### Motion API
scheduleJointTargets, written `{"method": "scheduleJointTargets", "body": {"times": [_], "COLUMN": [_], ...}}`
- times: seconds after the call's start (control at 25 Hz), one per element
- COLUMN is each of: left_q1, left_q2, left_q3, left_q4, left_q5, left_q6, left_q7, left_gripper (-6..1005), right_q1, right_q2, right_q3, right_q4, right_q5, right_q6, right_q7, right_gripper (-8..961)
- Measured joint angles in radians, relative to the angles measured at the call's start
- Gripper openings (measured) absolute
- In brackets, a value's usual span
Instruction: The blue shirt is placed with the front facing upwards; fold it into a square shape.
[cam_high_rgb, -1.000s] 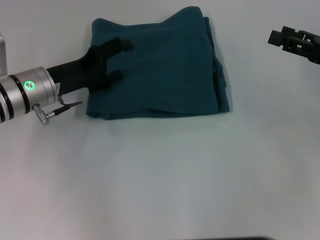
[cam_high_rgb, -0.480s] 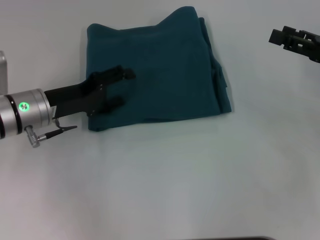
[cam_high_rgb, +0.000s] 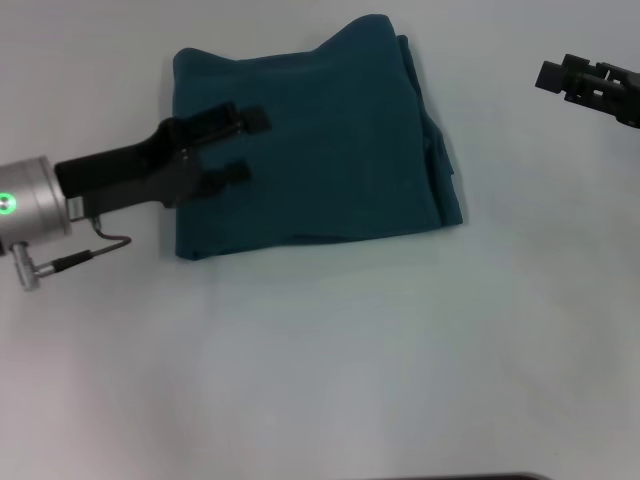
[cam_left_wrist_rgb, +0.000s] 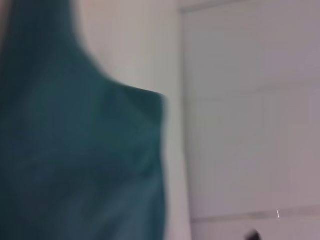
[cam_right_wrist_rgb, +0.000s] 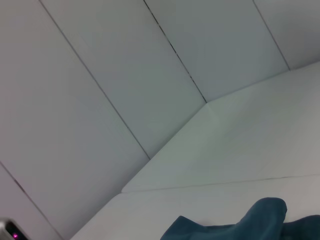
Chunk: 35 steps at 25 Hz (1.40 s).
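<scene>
Blue shirt (cam_high_rgb: 320, 150) lies on table (cam_high_rgb: 330, 360), far-centre, already folded into rough square; far edge uneven, peak at far right, layers stepped along right edge. Left gripper (cam_high_rgb: 240, 147) over shirt's left part, fingers spread, holding nothing. Right gripper (cam_high_rgb: 590, 85) parked far right, well apart; finger state unreadable. Judgement: folding essentially done, final tidy stage. Next move likely calls for flattening the far edge or retreat.

Left pincer (cam_high_rgb: 243, 146) apparently over the blue shirt's (cam_high_rgb: 330, 140) left part.
</scene>
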Motion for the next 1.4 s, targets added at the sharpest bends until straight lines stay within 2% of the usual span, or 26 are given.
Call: {"method": "scheduleJointTargets", "body": {"times": [0.04,0.08,0.16,0.2,0.36,0.48,0.6,0.72,0.92,1.12,1.4], "left_q1": [-0.001,-0.001,0.007,0.02,0.056,0.087,0.113,0.142,0.211,0.211,0.185], "left_q2": [0.021,0.027,0.042,0.049,0.049,0.045,0.047,0.054,0.054,0.064,0.054], "left_q3": [-0.005,-0.008,-0.016,-0.031,-0.074,-0.087,-0.087,-0.074,-0.06,-0.05,-0.035], "left_q4": [-0.026,-0.033,-0.05,-0.057,-0.07,-0.09,-0.098,-0.096,-0.098,-0.093,-0.104], "left_q5": [-0.017,-0.023,-0.039,-0.048,-0.061,-0.066,-0.062,-0.049,-0.027,0.061,0.182], "left_q6": [0.101,0.133,0.237,0.302,0.339,0.356,0.383,0.406,0.424,0.427,0.428], "left_q7": [0.142,0.191,0.394,0.566,0.808,0.856,0.863,0.913,1.105,1.121,1.13], "left_gripper": [961,961,962,962,962,962,961,961,954,950,950], "right_q1": [0.0,-0.001,-0.004,-0.004,-0.001,-0.008,-0.012,-0.009,-0.002,0.008,0.029], "right_q2": [-0.001,-0.001,-0.002,-0.002,0.013,0.035,0.05,0.053,0.055,0.056,0.059], "right_q3": [0.0,0.0,-0.007,-0.013,-0.016,-0.002,0.017,-0.004,-0.036,-0.105,-0.211], "right_q4": [0.0,0.0,-0.004,-0.009,-0.02,-0.021,-0.006,0.04,0.123,0.193,0.262], "right_q5": [0.0,0.0,-0.006,-0.023,-0.096,-0.081,-0.06,-0.088,-0.132,-0.203,-0.206], "right_q6": [0.0,-0.002,-0.01,-0.024,-0.104,-0.192,-0.246,-0.254,-0.236,-0.201,-0.178], "right_q7": [-0.012,-0.032,-0.093,-0.139,-0.353,-0.494,-0.509,-0.511,-0.538,-0.596,-0.618], "right_gripper": [807,807,807,807,806,806,806,806,807,807,806]}}
